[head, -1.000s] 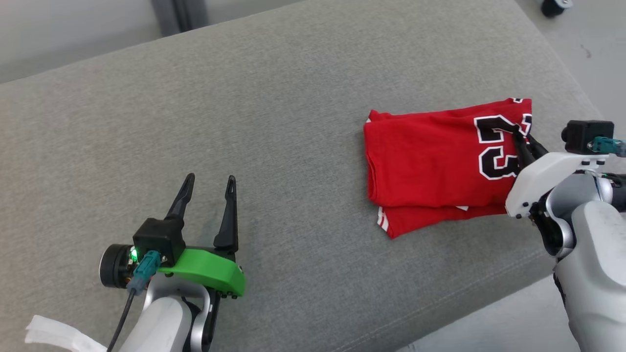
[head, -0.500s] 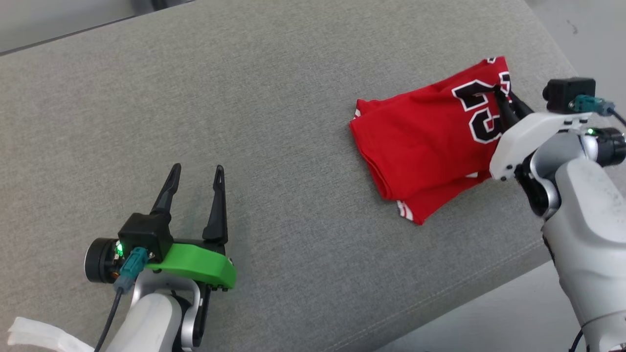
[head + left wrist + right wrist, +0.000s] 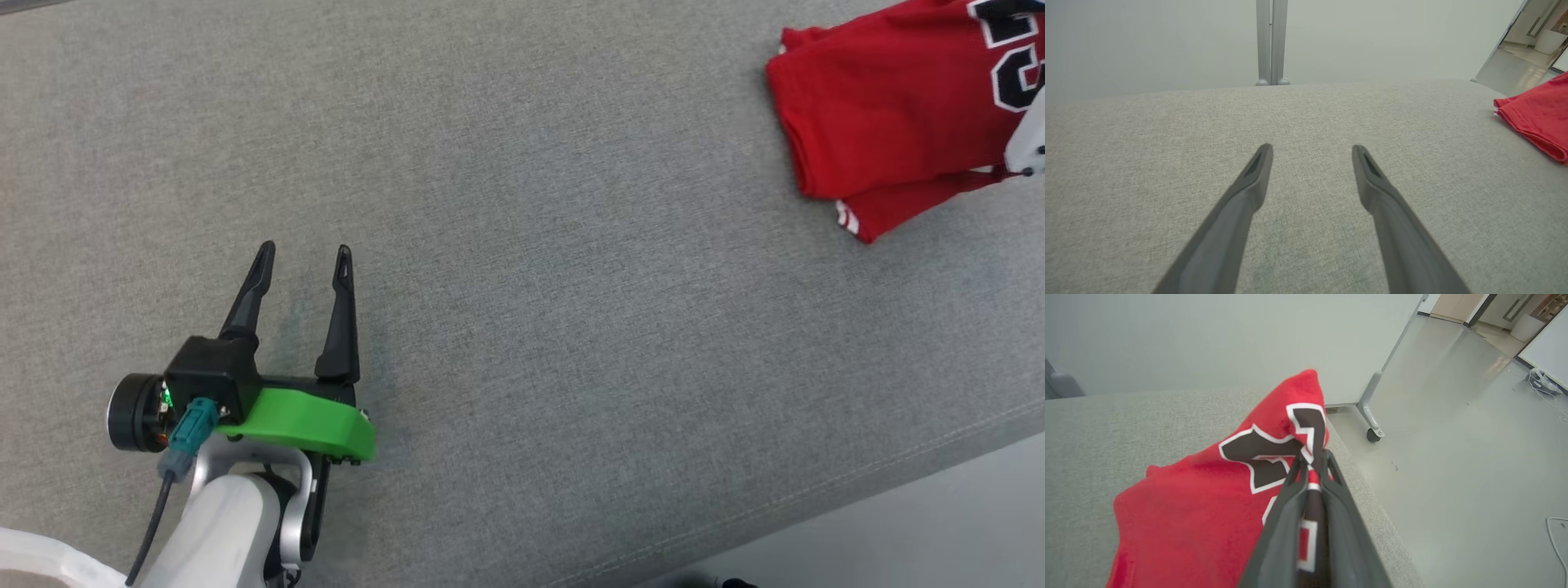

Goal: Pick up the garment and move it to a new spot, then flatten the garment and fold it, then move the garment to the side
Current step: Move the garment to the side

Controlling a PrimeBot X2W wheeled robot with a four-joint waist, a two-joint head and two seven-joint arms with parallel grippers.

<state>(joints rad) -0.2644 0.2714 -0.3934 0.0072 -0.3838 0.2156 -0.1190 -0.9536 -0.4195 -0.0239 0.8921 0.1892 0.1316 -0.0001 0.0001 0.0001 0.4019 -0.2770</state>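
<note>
Red garment [image 3: 1200, 498] is clamped at one edge by the raised right tool [image 3: 1312, 457]; left tool [image 3: 304, 255] hovers spread apart.

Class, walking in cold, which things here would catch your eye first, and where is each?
The folded red jersey with black-and-white numerals stands out near the right edge of the grey fabric cushion, pinched in the shut right gripper. At the head view's lower left, the green-cased left gripper stands open and empty over the cushion.

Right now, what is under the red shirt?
The grey cushion lies under the red shirt. A lower folded layer pokes out beneath its top one. Anything between the folds is covered.
</note>
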